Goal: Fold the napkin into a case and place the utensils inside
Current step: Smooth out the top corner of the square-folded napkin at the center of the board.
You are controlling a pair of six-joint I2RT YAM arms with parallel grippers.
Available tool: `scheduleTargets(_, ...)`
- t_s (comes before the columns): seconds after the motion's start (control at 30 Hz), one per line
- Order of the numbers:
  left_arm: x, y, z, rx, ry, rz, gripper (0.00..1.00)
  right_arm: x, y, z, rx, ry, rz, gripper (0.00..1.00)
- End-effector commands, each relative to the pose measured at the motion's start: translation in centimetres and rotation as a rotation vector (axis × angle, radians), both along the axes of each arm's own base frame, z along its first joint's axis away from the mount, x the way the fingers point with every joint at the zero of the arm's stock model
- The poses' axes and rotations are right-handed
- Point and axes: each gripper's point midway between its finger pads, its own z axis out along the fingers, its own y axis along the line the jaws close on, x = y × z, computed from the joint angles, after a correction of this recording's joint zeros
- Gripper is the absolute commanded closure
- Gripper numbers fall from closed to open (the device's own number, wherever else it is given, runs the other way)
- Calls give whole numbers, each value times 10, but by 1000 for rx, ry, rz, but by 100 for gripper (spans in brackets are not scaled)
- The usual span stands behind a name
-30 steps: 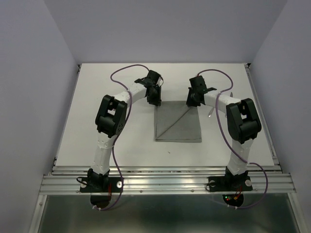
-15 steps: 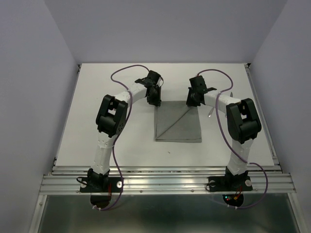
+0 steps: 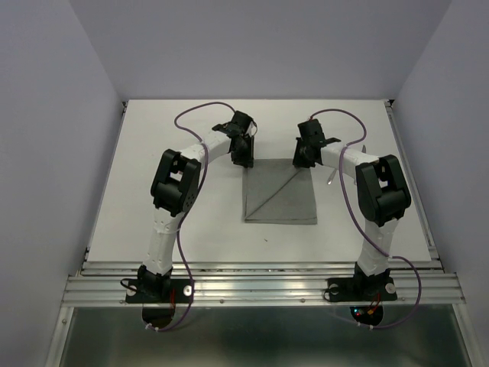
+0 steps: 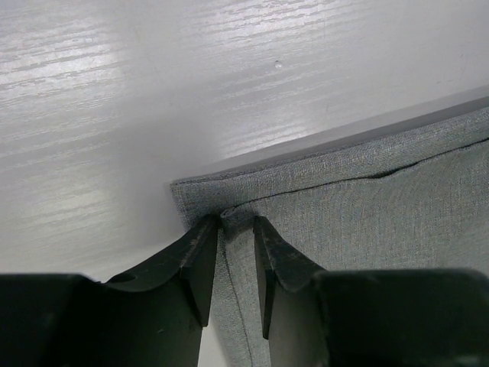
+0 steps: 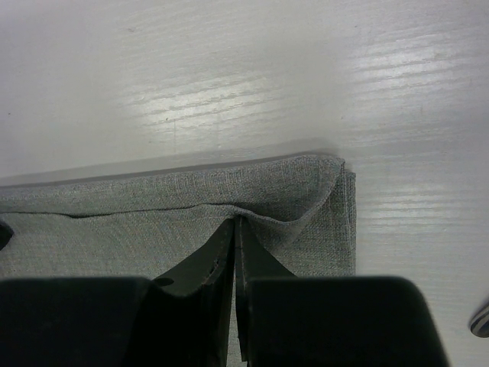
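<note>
The grey napkin (image 3: pixel 280 191) lies flat on the white table as a folded square with a diagonal crease. My left gripper (image 3: pixel 243 159) is at its far left corner. In the left wrist view that gripper (image 4: pixel 237 223) stands open, its jaws a little apart, with a curled bit of the napkin's (image 4: pixel 367 199) top layer between the tips. My right gripper (image 3: pixel 299 160) is at the far right corner. In the right wrist view it (image 5: pixel 235 222) is shut on a raised pinch of the napkin's (image 5: pixel 153 206) top layer. A slim silver utensil (image 3: pixel 331 177) lies under the right forearm.
The white table (image 3: pixel 176 222) has metal rails along its left and right sides and a metal frame at the near edge. Pale walls enclose the table on three sides. A striped rounded end (image 5: pixel 480 319) shows at the right wrist view's lower right corner.
</note>
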Motion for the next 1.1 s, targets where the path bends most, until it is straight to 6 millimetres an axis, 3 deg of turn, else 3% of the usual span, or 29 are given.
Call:
scheduleTargets(0.0,3,-2,4,-5,-8,-14,64,17,5,28,31,-72,-1,91)
scheduleTargets(0.07,2,-2,3,-5,-5,-15,66,17,5,29,30,-76,0,92)
scheduleTargets(0.3,5,1,12,3,-27,6,100,16,4,33,33,-81,-2,92)
scheduleTargets(0.43,8,3,18,15,-42,17,100,18,3,38,29,-94,-8,85)
scheduleTargets(0.57,8,6,26,14,-57,30,100,18,2,43,29,-106,-11,62)
scheduleTargets(1.07,11,7,57,-15,-118,55,100,20,-7,60,4,-151,-44,62)
